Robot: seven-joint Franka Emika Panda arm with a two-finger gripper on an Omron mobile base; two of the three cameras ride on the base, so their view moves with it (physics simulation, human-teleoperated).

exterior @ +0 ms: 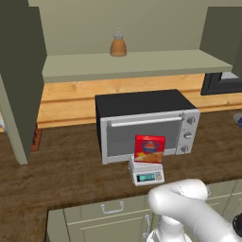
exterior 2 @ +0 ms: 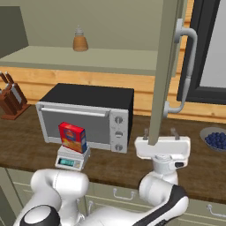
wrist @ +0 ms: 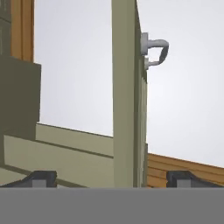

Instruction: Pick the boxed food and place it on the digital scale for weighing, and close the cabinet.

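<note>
The small red cardboard box (exterior: pixel 150 149) stands upright on the flat light-grey digital scale (exterior: pixel 147 173), before the silver-and-black toaster oven (exterior: pixel 144 124) on the dark wooden surface (exterior: pixel 61 175). The white arm reaches up; its jaws (exterior 2: pixel 162 134) gape wide astride the open olive-green panelled cabinet door's (exterior 2: pixel 166 66) lower edge.

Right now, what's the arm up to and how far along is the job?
The boxed food already stands on the digital scale in front of the toaster oven. The cabinet is open, an amber bottle on its shelf. The gripper is raised at the lower edge of the right-hand door, jaws open on either side of it, holding nothing. Closing remains.
</note>
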